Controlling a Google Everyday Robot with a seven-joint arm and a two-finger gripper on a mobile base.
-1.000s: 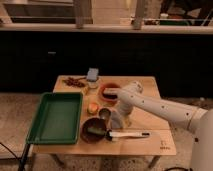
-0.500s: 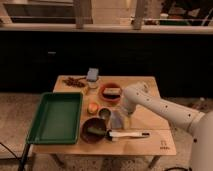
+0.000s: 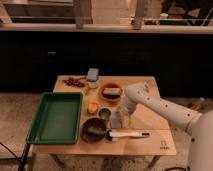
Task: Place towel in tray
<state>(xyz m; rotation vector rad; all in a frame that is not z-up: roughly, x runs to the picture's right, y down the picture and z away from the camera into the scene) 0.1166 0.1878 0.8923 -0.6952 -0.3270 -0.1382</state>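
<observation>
The gripper (image 3: 117, 119) has sunk a little by the small cup to just above the tabletop, its grip impossible to tell, leaving the tray (image 3: 56, 117) empty.

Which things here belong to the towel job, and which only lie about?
For the job: green tray; claw, low over the middle of the table; pale patch under it, perhaps the towel.
Lying about: dark bowl; red bowl; white brush; small cup; blue-grey block.
</observation>
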